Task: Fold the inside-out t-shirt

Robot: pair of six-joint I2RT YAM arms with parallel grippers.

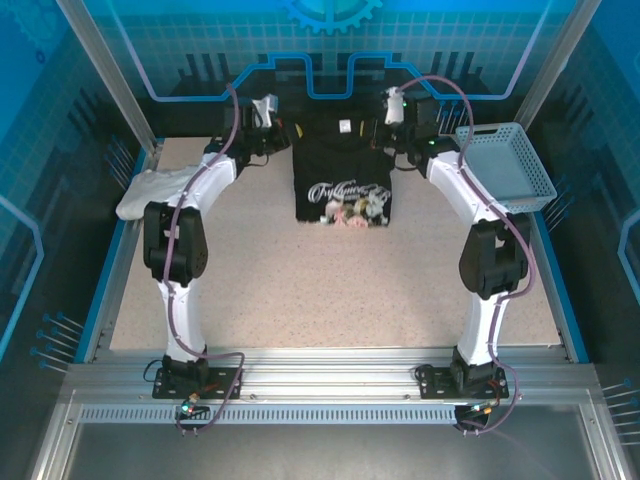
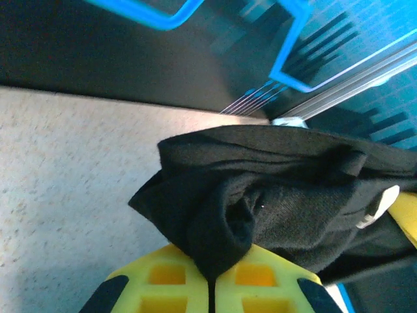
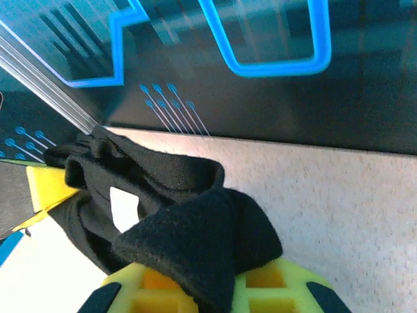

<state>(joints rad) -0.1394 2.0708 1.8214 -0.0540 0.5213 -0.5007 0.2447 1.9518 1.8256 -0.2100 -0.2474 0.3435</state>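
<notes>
My overhead feed shows the table (image 1: 330,290) brightly and evenly lit, seemingly from above, with only soft shadows beside the arms (image 1: 180,240). The blue walls (image 1: 60,120) glow and carry faint reflections. The black t-shirt (image 1: 335,160) swallows detail (its folds barely read). On both wrist feeds the yellow fingers (image 2: 163,280) at the bottom edge look soft, and the backdrop is blurred.

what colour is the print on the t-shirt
Pink and white print, clearest in the top view.
</notes>
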